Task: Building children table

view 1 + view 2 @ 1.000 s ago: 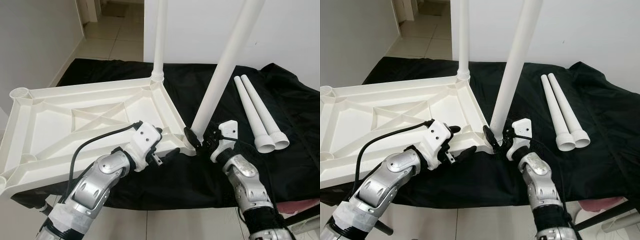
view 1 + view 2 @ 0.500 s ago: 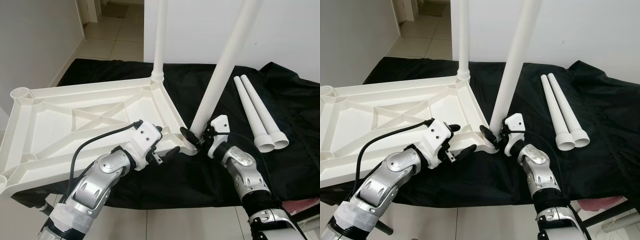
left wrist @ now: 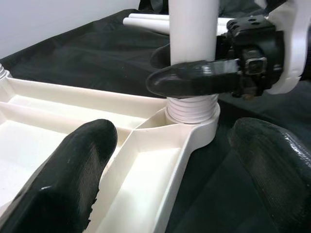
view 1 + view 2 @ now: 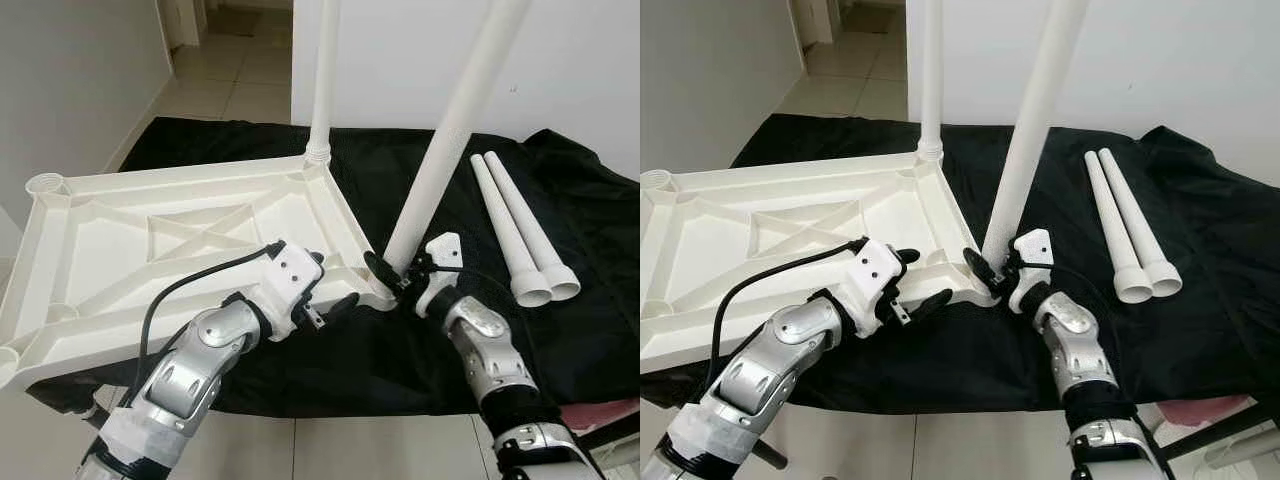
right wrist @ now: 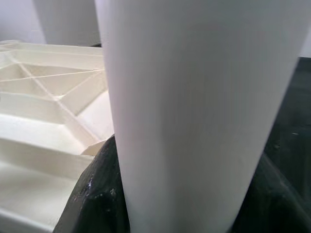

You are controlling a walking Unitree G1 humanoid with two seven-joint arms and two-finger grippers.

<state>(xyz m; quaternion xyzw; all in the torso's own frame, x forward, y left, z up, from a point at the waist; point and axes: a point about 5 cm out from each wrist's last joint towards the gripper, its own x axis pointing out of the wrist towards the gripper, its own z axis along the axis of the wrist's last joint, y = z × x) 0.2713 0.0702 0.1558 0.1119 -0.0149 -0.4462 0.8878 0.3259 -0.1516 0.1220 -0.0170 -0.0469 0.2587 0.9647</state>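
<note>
The right tool (image 4: 392,275) pinches the base of a white table leg (image 4: 440,160) seated in the near corner socket of the upturned white table frame (image 4: 150,240). The left tool (image 4: 325,290), fingers spread, straddles the frame's rim just beside it.

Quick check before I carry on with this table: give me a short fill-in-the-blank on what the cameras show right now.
1. The right gripper is shut on the near table ____, just above its threaded base.
2. Two spare legs lie on the ____ cloth to the robot's right.
3. The upside-down tabletop has ____ legs standing in its corner sockets.
4. The left gripper is ____ at the tabletop's near edge.

Missing words: leg; black; two; open
</note>
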